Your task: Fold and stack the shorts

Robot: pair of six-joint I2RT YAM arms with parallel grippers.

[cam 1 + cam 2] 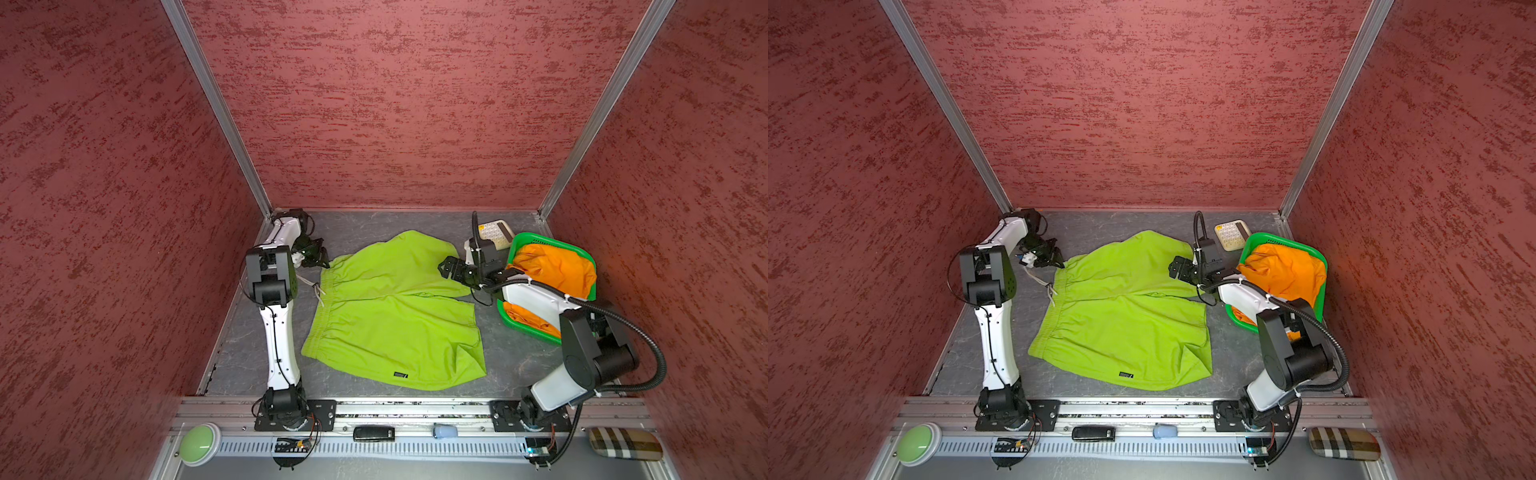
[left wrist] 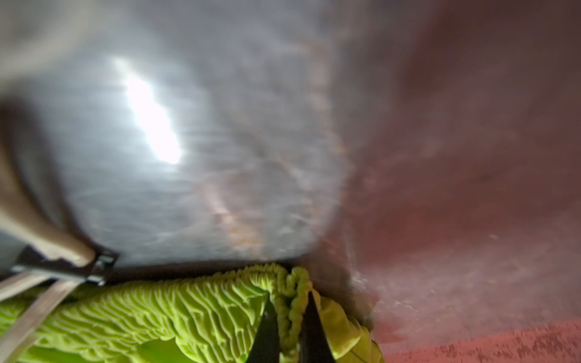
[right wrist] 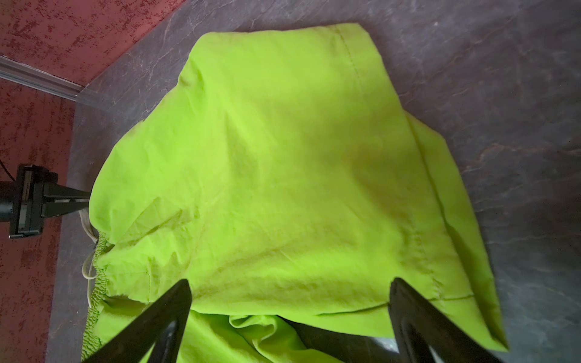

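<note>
The lime green shorts lie spread on the grey table, waistband to the left and legs to the right. My left gripper sits at the far end of the waistband. In the left wrist view that gripper is shut on the bunched elastic of the green shorts. My right gripper hovers open over the far leg near its hem, and in the right wrist view its fingers straddle the green fabric without pinching it. The orange shorts are heaped in the basket.
A green plastic basket stands at the right, partly under the right arm. A beige keypad device lies behind it. White drawstrings trail off the waistband. On the front rail are a green button, a black device and a plaid case.
</note>
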